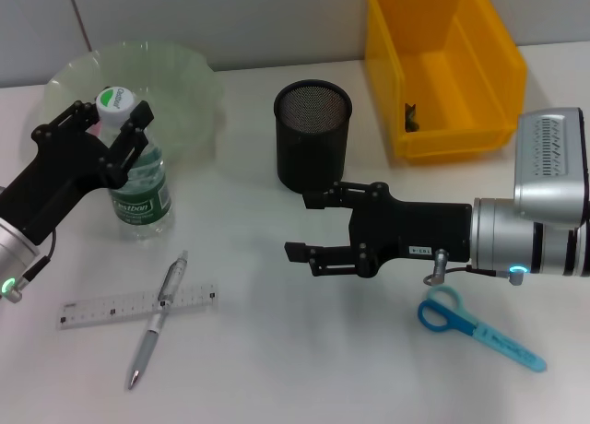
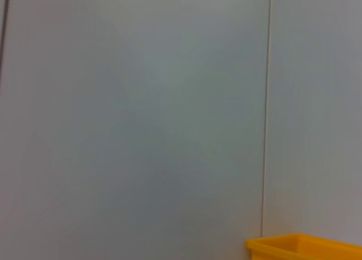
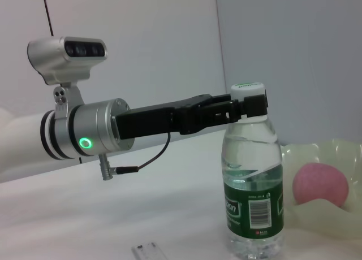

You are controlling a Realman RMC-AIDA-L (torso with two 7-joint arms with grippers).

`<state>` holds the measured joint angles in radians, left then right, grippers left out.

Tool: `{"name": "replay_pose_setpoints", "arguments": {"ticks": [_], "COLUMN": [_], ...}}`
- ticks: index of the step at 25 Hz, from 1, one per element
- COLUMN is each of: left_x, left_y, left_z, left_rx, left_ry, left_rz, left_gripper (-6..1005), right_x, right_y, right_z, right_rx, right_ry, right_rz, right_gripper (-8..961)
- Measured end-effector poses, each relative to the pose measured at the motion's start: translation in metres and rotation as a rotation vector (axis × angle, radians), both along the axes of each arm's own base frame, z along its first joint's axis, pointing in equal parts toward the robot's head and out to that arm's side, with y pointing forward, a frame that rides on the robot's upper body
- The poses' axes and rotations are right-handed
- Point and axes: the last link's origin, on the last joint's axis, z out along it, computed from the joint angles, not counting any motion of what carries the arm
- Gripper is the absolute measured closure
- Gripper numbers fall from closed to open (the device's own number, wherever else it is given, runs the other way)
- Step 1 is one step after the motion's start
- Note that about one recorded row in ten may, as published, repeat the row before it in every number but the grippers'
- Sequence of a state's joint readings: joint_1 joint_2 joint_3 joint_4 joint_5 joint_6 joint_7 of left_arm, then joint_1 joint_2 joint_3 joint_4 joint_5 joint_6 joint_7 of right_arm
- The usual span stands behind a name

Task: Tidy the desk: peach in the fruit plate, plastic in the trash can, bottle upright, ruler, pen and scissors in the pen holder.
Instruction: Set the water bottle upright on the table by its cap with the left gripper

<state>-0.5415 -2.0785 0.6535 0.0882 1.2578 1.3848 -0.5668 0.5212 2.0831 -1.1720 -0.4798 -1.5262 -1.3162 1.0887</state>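
Note:
The water bottle point(image 1: 140, 189) stands upright on the desk in front of the green fruit plate point(image 1: 189, 83). My left gripper point(image 1: 117, 120) is shut on its white cap, as the right wrist view also shows point(image 3: 249, 108). The pink peach point(image 3: 319, 185) lies in the plate point(image 3: 339, 158). A clear ruler point(image 1: 101, 309) lies near the front left with the silver pen point(image 1: 157, 323) across it. Blue scissors point(image 1: 479, 330) lie at the front right. My right gripper point(image 1: 304, 226) hovers open in front of the black mesh pen holder point(image 1: 313, 134).
The yellow trash can point(image 1: 442, 69) stands at the back right with a small dark scrap point(image 1: 410, 116) inside. The left wrist view shows only the wall and a corner of the yellow can point(image 2: 305, 246). The bottle point(image 3: 251, 181) blocks part of the plate.

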Motion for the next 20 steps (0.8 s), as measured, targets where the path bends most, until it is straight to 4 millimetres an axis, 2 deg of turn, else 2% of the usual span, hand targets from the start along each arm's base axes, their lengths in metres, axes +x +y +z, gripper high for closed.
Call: {"name": "replay_pose_setpoints", "arguments": {"ticks": [20], "left_x": [-0.0070], "left_y": [-0.0047], "left_z": [0.0018], "left_rx": [0.007], "left_ry": [-0.027], "left_rz": [0.035], "left_gripper": [488], "right_x": [-0.0002], "right_y": [-0.0001], "right_z": [-0.0002], "right_rx": [-0.003], "right_ry": [0.000], "right_rz": [-0.002], "right_gripper": [169]}}
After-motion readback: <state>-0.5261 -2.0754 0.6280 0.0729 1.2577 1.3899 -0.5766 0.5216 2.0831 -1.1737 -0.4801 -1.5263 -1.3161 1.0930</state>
